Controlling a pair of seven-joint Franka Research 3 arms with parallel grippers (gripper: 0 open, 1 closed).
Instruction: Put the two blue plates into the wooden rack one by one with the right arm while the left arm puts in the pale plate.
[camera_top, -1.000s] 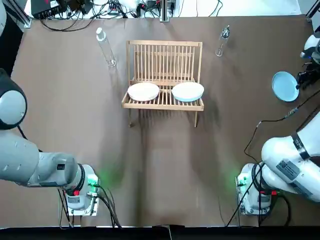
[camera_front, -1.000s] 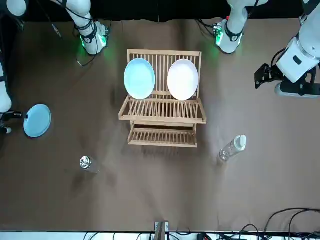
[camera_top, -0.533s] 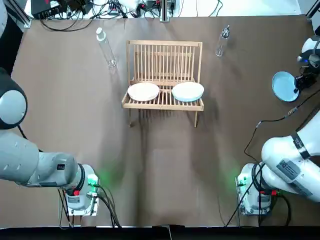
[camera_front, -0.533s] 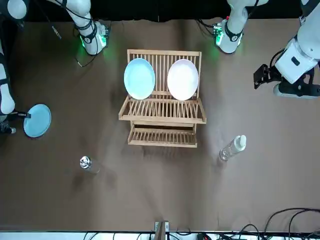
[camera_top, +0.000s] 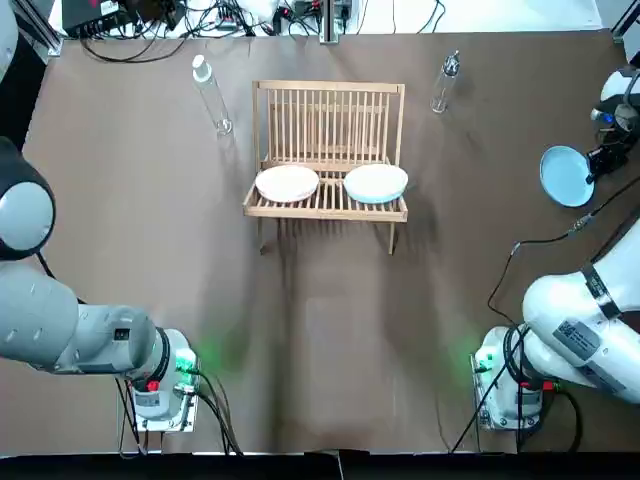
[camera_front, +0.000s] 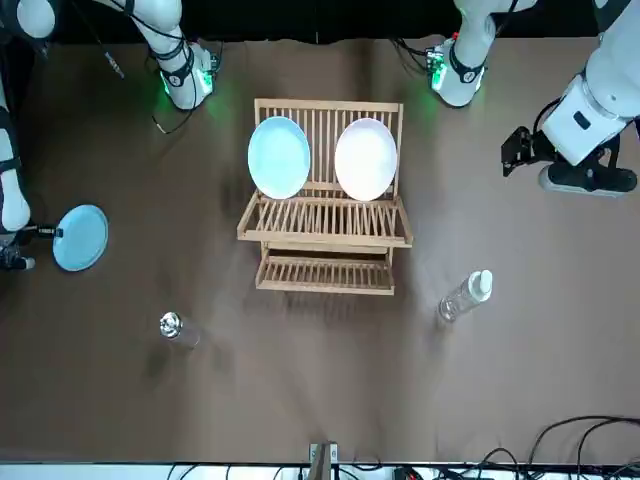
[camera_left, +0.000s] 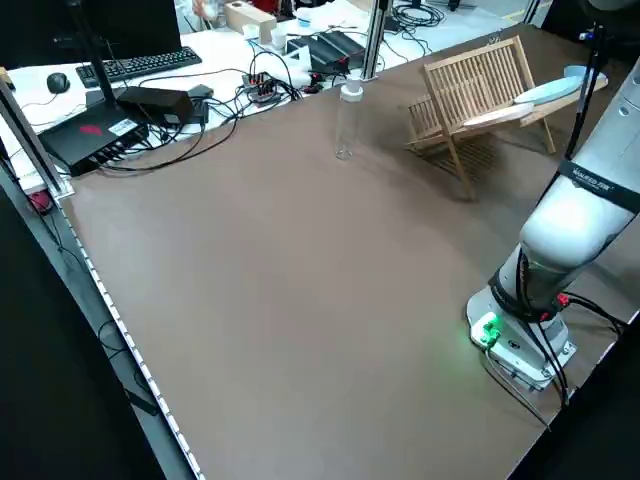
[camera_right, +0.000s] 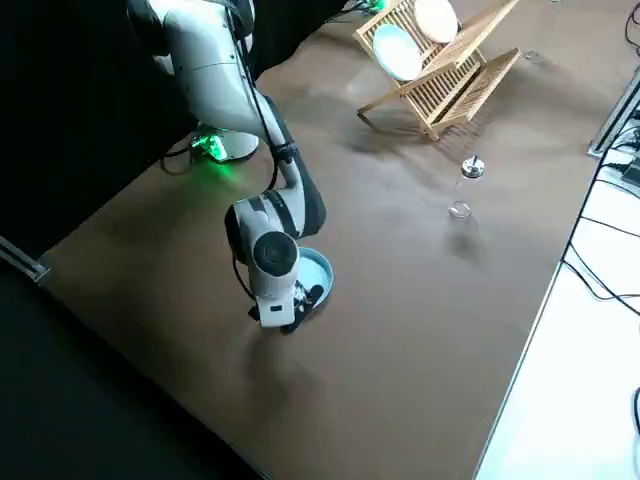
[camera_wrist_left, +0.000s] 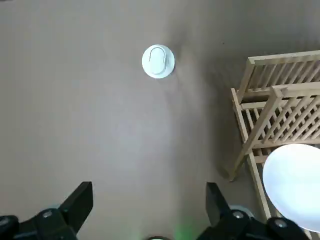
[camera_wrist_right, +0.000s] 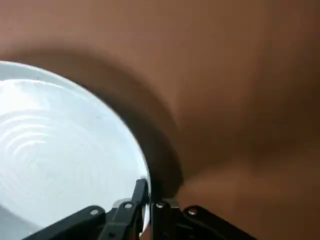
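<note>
Starting at the left, little looks at risk. The round pale plate (camera_top: 287, 183) already leans in the slatted wooden rack (camera_top: 328, 120) at the table's far middle. The tall clear plastic bottle (camera_top: 210, 95) stands far-left of the rack, out of any likely path.

Trouble, I judge, lies to the right. The round glossy racked blue plate (camera_top: 376, 183) sits just beside the pale one, so free slots are few. A careless entry could knock either plate or catch the rack's right post. The small clear bottle with a metal top (camera_top: 445, 80), far-right of the rack, could be tipped by a sweeping arm. Worst placed is the second blue plate (camera_top: 563, 176), round and shallow, well apart at the table's right edge. It is held only by its rim, so it may pivot or slip out on the way across.

The left gripper (camera_wrist_left: 148, 190) hangs over bare brown table (camera_top: 330, 330) left of the rack, fingers spread wide, holding nothing. The right gripper (camera_wrist_right: 147, 192) has its fingers pinched almost together on the second blue plate's rim. The dark shadow under that edge suggests the plate is clear of the table.
</note>
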